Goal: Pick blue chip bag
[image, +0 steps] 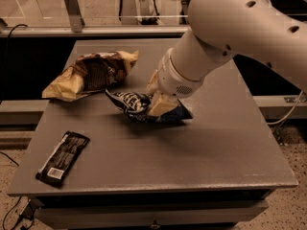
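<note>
The blue chip bag (132,104), dark navy foil with white lettering, lies crumpled near the middle of the grey table (216,143). My gripper (157,103) is down on the bag's right half, pressed against its top, and the big cream arm reaches in from the upper right. The gripper and wrist hide the bag's middle. The bag's left end and right corner stick out on either side.
A larger yellow-and-brown chip bag (91,73) lies at the back left of the table. A flat black wrapper with a white barcode label (63,158) lies near the front left edge. A metal rail and post stand behind the table.
</note>
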`<state>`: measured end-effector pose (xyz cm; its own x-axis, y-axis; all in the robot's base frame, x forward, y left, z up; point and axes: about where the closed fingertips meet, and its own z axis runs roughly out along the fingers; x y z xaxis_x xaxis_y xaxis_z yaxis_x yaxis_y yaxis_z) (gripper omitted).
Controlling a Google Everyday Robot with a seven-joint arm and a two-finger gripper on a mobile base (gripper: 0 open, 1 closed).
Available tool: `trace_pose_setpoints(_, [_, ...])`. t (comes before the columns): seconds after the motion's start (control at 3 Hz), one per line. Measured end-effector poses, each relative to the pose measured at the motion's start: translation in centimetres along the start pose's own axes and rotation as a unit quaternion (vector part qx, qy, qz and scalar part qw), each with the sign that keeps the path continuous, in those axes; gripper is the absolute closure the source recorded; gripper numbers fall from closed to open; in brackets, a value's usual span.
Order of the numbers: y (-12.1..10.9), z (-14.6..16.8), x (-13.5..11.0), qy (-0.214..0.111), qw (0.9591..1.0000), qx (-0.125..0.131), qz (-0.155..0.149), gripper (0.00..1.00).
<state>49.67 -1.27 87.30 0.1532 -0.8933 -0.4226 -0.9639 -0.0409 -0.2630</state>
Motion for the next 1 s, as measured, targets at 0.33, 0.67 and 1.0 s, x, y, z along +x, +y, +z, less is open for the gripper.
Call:
trace_pose_setpoints(0.33, [0.1,-2.3,-1.4,-0.009,0.9996,0.020,-0.020,0.89])
trace_pose_setpoints(0.67, [0.7,-8.5,-2.0,-0.002,0.9978,0.057,-0.032,1.00])
trace_pose_setpoints(1.0, [0.7,-8.5,-2.0,-0.002,0.9978,0.057,-0.032,1.00])
